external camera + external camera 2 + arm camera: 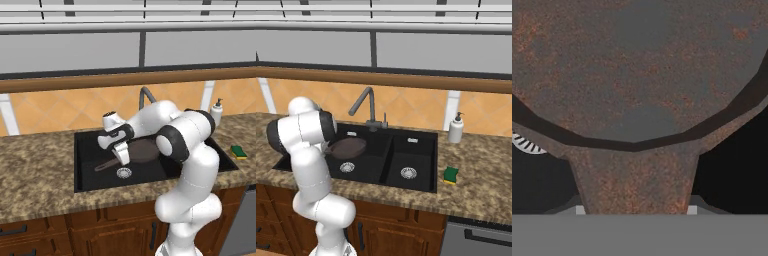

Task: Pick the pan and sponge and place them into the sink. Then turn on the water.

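Kitchen scene, seen from behind a white robot arm that reaches forward over a black double sink [82,165] set in a speckled stone counter [35,170]. The arm bends down into the left basin, and its gripper [121,156] is clamped on the handle of a dark brown frying pan [142,150], right where the handle joins the bowl. From the camera on the hand, the rusty-looking pan [637,70] sits at twelve o'clock, its handle running down to six o'clock between the two fingers, which press on it from either side. Gripping there probably keeps the heavy bowl from drooping.

The pan hangs low inside the left basin, above the round silver drain [124,173], which lies at about six o'clock from it. Whether the pan touches the basin floor cannot be told. It looks about ready to be let go.

A small yellow and green sponge [451,175] lies on the counter just beside the sink's right rim, at about three o'clock from the basins and well apart from the pan. It has yet to go in. A white soap bottle [456,129] stands behind it, near the wall. The dark faucet [363,102] arches over the divide between the basins, with no water running.
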Robot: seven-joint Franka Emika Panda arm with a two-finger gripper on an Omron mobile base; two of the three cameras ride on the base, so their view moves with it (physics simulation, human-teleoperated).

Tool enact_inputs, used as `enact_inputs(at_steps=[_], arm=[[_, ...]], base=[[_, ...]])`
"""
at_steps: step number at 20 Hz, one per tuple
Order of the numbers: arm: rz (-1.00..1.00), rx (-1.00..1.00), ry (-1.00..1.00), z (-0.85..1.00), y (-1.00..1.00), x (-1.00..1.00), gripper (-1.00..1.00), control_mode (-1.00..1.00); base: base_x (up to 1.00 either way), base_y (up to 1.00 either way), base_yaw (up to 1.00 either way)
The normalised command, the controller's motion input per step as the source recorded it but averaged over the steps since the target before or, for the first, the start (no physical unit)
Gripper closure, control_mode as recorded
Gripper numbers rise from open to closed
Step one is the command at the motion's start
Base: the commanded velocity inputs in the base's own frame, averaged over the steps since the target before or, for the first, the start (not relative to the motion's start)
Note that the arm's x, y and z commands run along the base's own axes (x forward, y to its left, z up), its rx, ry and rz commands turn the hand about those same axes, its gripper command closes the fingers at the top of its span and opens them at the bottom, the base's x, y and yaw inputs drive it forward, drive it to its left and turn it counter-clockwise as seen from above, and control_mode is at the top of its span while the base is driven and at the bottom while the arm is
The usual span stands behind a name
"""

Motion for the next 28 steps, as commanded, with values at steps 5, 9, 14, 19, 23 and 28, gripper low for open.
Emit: enact_inputs(at_steps=[5,9,14,19,23,28], arm=[[-0.01,0.01,-0.02,-0.31,-0.02,0.10,1.00,-1.00],[0.00,0.07,-0.03,-0.28,0.00,0.12,1.00,-1.00],[-0.01,0.07,-0.02,-0.31,0.00,0.24,1.00,-1.00],[0.00,0.05,-0.03,-0.44,0.00,0.04,1.00,-1.00],[0.00,0.02,-0.05,-0.46,0.10,0.00,1.00,-1.00],[0.00,0.03,-0.09,-0.41,0.22,0.00,1.00,-1.00]], base=[[0.00,0.00,0.00],[0.00,0.00,0.00],[0.00,0.00,0.00],[0.00,0.00,0.00],[0.00,0.00,0.00],[0.00,0.00,0.00]])
